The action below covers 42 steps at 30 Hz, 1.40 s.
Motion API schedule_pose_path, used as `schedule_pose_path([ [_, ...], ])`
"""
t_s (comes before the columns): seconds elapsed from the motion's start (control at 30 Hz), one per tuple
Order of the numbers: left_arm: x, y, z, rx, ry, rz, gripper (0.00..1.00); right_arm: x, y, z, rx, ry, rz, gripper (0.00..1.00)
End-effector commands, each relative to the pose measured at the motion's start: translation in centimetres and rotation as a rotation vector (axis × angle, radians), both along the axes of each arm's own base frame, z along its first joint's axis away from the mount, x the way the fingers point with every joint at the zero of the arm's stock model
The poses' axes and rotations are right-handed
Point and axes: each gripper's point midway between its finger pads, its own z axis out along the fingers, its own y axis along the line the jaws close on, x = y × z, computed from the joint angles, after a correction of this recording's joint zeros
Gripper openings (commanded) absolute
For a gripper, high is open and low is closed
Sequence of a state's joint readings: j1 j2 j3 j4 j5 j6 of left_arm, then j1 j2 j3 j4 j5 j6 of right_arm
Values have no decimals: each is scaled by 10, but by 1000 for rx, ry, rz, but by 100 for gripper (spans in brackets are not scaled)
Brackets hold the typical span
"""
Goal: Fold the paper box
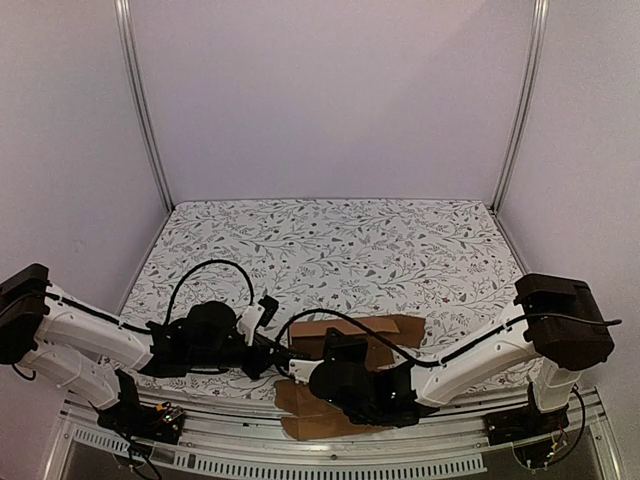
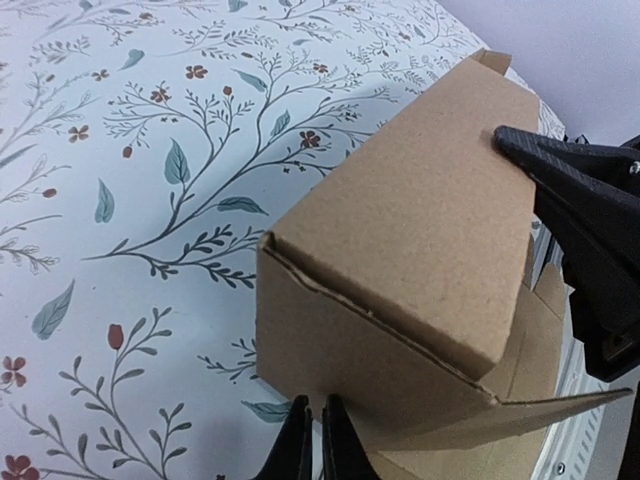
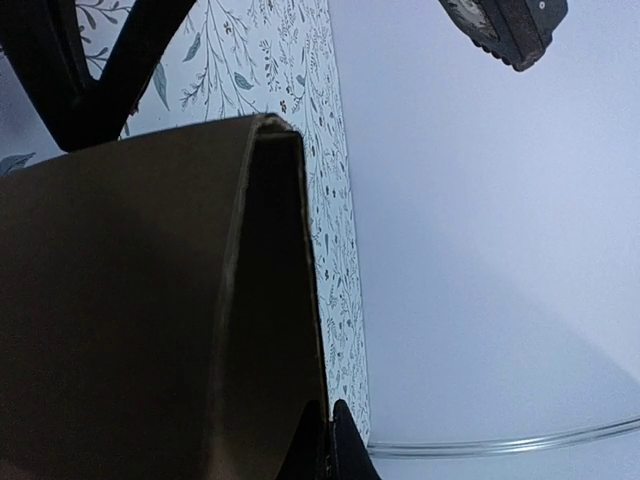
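Near the front edge of the white floral-print tablecloth (image 1: pixel 330 240), between the arms, your plain brown cardboard paper box (image 2: pixel 400 240) stands half-formed, with a loose flap splayed beneath. Expect it to be light, stiff across panels and weak at creases, so take it by a wall edge. The right gripper (image 3: pixel 325 445) pinches one thin wall. The left gripper (image 2: pixel 312 445) is closed at the end's lower edge, and you cannot tell whether it holds card.
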<state>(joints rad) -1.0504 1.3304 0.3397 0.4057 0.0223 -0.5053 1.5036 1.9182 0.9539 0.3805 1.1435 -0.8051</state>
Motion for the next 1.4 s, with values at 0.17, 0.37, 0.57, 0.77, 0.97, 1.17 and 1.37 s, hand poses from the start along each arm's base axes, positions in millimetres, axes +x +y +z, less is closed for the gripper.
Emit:
schedule_pose_path([
  [0.17,-13,-13,10,35,-116,7,17,-4,-5,0,0,-35,-35,0],
  [0.37,-24,-18,13,33,-190,32,33,-4,-6,7,-4,-32,-34,0],
  [0.57,-27,-29,16,60,-264,31,36,-7,-3,13,3,-20,-32,0],
  [0.77,-13,-29,18,120,-341,98,37,-15,0,16,40,6,-25,0],
  [0.97,-6,-40,21,111,-396,109,40,-18,-1,18,64,21,-28,0],
  [1.17,1,-47,23,110,-436,136,43,-19,-2,21,78,31,-31,0],
  [1.37,12,-44,25,119,-477,207,46,-20,-6,22,101,57,-38,0],
])
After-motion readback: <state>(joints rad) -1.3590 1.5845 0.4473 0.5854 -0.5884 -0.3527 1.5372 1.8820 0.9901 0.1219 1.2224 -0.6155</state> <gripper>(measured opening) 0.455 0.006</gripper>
